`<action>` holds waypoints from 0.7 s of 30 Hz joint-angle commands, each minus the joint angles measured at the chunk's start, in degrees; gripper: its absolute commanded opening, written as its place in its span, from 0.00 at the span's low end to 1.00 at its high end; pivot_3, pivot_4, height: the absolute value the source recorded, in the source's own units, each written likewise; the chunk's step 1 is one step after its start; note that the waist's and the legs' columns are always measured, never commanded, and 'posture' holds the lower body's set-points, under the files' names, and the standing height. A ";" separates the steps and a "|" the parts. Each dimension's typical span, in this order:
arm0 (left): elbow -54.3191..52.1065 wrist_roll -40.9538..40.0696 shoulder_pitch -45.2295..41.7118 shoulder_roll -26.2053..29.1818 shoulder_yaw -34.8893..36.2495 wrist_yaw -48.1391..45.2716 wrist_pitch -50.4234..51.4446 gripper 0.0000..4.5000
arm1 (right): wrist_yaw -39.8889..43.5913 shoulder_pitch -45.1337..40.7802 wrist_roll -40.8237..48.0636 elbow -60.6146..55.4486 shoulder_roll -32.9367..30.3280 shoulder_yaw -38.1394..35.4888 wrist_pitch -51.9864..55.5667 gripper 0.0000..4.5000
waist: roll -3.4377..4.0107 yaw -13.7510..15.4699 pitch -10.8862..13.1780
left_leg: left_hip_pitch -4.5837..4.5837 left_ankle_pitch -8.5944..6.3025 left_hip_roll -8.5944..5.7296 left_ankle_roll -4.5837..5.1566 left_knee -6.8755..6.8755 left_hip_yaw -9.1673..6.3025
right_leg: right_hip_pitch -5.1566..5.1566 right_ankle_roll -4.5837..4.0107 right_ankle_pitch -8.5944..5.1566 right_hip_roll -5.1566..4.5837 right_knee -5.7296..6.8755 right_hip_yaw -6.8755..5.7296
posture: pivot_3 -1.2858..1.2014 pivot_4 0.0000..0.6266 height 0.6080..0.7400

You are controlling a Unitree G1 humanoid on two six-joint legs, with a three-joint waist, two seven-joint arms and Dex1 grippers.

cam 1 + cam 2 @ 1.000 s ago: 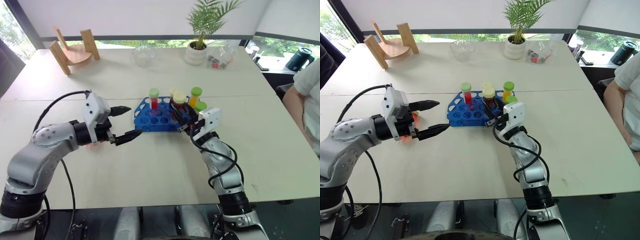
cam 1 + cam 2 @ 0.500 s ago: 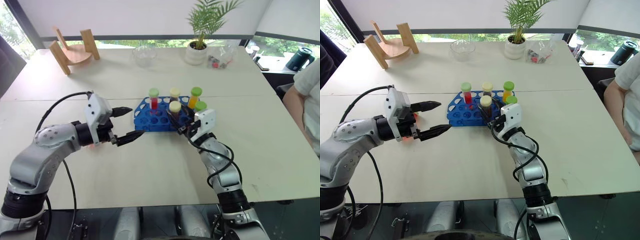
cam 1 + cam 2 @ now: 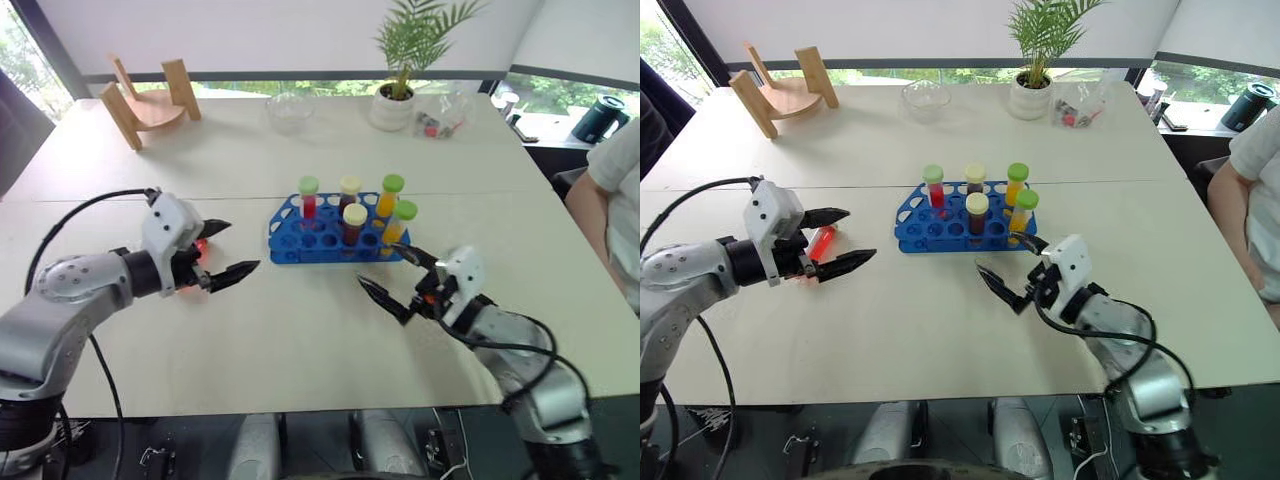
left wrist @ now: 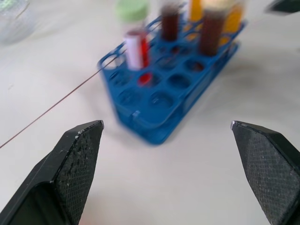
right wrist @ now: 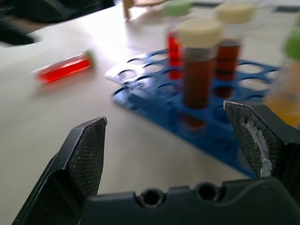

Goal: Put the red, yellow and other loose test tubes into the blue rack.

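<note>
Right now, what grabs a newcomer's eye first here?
The blue rack mid-table, with five capped tubes standing in it. Next, a loose red tube lying flat on the table to the rack's left, below the open left end effector. The right end effector hangs open and empty just in front of the rack.

Bright, even daylight reaches me from the windows behind the tabletop, casting only soft shadows under the arms. My head views are sharp; both wrist views are blurred, the blue rack and red tube smeared.
</note>
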 commanded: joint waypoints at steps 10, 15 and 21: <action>27.76 6.14 -31.89 2.51 -14.97 3.59 33.05 1.00 | 26.44 -24.09 9.37 6.44 -15.71 0.87 3.58 0.98 | -0.22 0.00 0.10 | -0.08 0.00 0.00 0.02 -0.02 -0.09 | -0.05 0.07 0.02 0.09 -0.02 -0.05 | 0.52 0.24 1.00; 36.13 8.58 -38.36 3.14 -23.10 1.10 38.57 1.00 | 28.23 -24.19 9.78 6.85 -15.92 1.41 4.13 0.98 | -0.21 0.06 0.10 | -0.23 -0.05 -0.02 0.11 -0.10 -0.07 | -0.25 0.10 -0.08 0.05 -0.03 -0.05 | 0.52 0.24 1.00; 40.24 10.30 -38.79 1.43 -25.72 0.63 39.03 1.00 | 27.11 -22.27 9.97 5.34 -16.11 -0.10 4.90 0.98 | -0.23 0.08 0.12 | -0.24 -0.04 -0.02 0.09 -0.02 -0.06 | -0.24 0.11 -0.07 0.03 0.04 -0.05 | 0.52 0.24 1.00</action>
